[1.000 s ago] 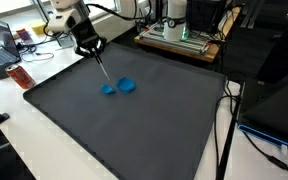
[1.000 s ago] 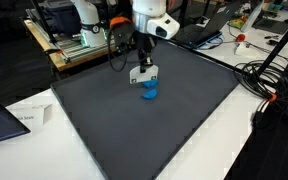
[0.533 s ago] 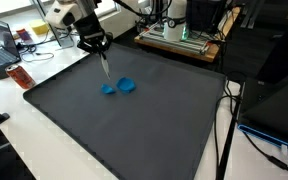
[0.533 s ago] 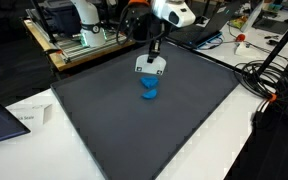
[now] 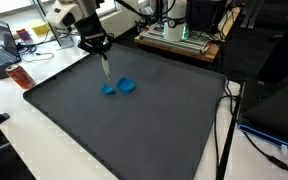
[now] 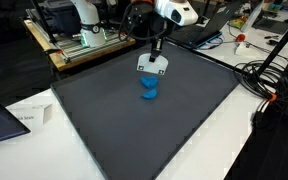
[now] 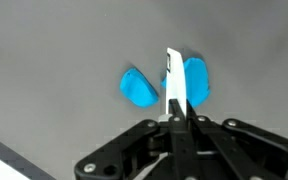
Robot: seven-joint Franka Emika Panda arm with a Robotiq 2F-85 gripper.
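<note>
My gripper (image 7: 176, 120) is shut on a thin white flat tool (image 7: 173, 88) that hangs down from the jaws. It hovers above two small blue pieces (image 7: 137, 86) (image 7: 195, 80) lying side by side on the dark mat. In an exterior view the gripper (image 5: 97, 47) holds the tool (image 5: 105, 68) with its tip a little above the blue pieces (image 5: 109, 88) (image 5: 127, 85). In an exterior view the tool's broad white end (image 6: 152, 66) hangs below the gripper (image 6: 156, 47), above the blue pieces (image 6: 149, 92).
A large dark mat (image 5: 134, 130) (image 6: 134, 130) covers the white table. A red object (image 5: 19, 76) lies near the mat's corner. Benches with equipment (image 5: 179, 35) stand behind. Cables (image 6: 269, 85) and a paper sheet (image 6: 24, 118) lie beside the mat.
Since one second ago the gripper has risen with the white tool, away from the blue pieces. In the last half second it has hardly moved.
</note>
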